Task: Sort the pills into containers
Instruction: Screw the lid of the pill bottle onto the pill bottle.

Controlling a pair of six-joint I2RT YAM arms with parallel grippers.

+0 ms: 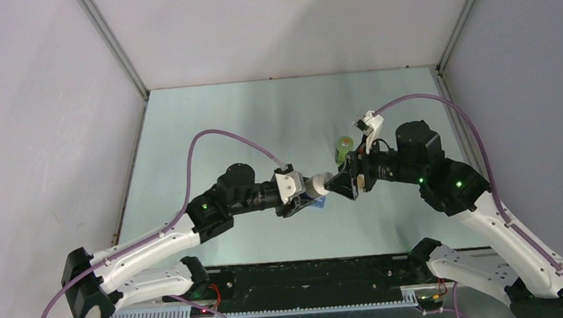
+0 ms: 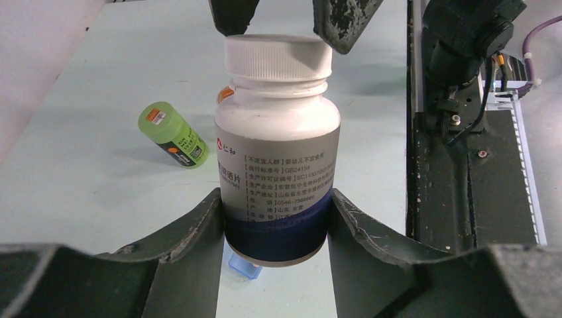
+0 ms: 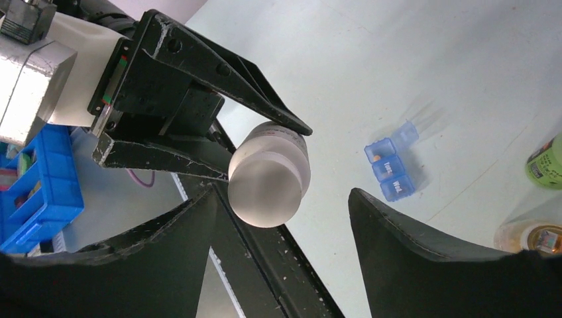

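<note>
Left fingers: closest to us in the left wrist view. They are closed on the lower body of the bottle, one on each side, at the dark blue band of its label.
Bottle: white, with printed text on the label. It is held off the desk, lying about level between the two arms.
Cap: white, ribbed, and on the bottle. It points toward the right arm.
Right fingers: spread wide, one on each side of the cap. In the right wrist view we see a gap on both sides, so they are not gripping. In the left wrist view one tip overlaps the cap's rim, and we cannot tell whether it touches.
Green bottle: standing upright on the desk, beyond the held bottle and apart from it.
Pill box: blue and translucent, a short row of cells on the desk below the held bottle. The lid of the end cell is raised.
Amber bottle: on the desk near the green bottle. It is cropped at the edge of the right wrist view, so we note little more.
</note>
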